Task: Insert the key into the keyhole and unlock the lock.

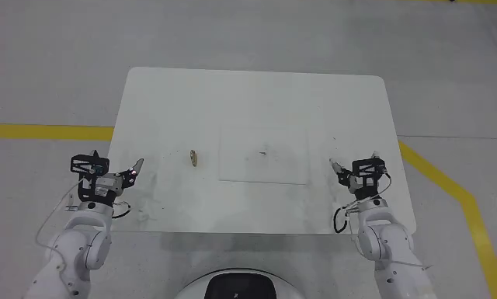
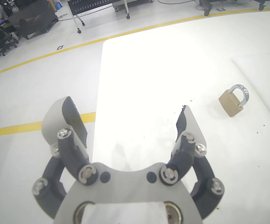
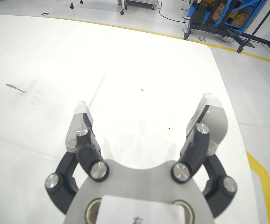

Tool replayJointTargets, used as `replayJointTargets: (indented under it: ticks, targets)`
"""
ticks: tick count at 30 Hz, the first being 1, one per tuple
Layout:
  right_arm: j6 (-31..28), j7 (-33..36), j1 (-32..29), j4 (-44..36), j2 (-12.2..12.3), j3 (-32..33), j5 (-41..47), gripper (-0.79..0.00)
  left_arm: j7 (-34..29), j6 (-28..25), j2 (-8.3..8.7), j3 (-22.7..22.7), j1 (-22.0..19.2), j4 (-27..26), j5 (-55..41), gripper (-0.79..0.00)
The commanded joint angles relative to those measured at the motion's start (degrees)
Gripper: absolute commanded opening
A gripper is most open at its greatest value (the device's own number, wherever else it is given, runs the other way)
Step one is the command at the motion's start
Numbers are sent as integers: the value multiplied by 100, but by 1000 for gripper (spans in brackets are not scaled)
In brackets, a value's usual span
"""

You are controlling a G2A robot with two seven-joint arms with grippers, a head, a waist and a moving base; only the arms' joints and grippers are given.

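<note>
A small brass padlock [image 1: 193, 158] with a silver shackle lies on the white table [image 1: 256, 97], left of the middle; the left wrist view has the padlock [image 2: 231, 103] ahead of the fingers and off to one side. A thin metal key [image 1: 265, 152] rests on a faint white sheet near the table's centre, and the key [image 3: 15, 87] lies far off in the right wrist view. My left gripper [image 1: 116, 168] hangs open over the table's left edge, nothing in it. My right gripper [image 1: 354, 165] is open near the right edge, also holding nothing.
A faint rectangular sheet [image 1: 233, 171] covers the table's centre. Yellow floor tape [image 1: 46, 132] runs beside the table on both sides. Racks, carts and chairs stand far behind in the wrist views.
</note>
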Motion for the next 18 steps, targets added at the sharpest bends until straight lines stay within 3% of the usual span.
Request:
replayJointTargets:
  ticks: [1,6,18]
  targets:
    - [0,0,0,0,0,0,0,0,0,0,0,0,0,0,0,-1]
    - [-21,247,204,-82,-6,-281,-619,0,0,0,0,0,0,0,0,0]
    - [-1989,792,1418,236,-47,-1586,-1155,0,0,0,0,0,0,0,0,0]
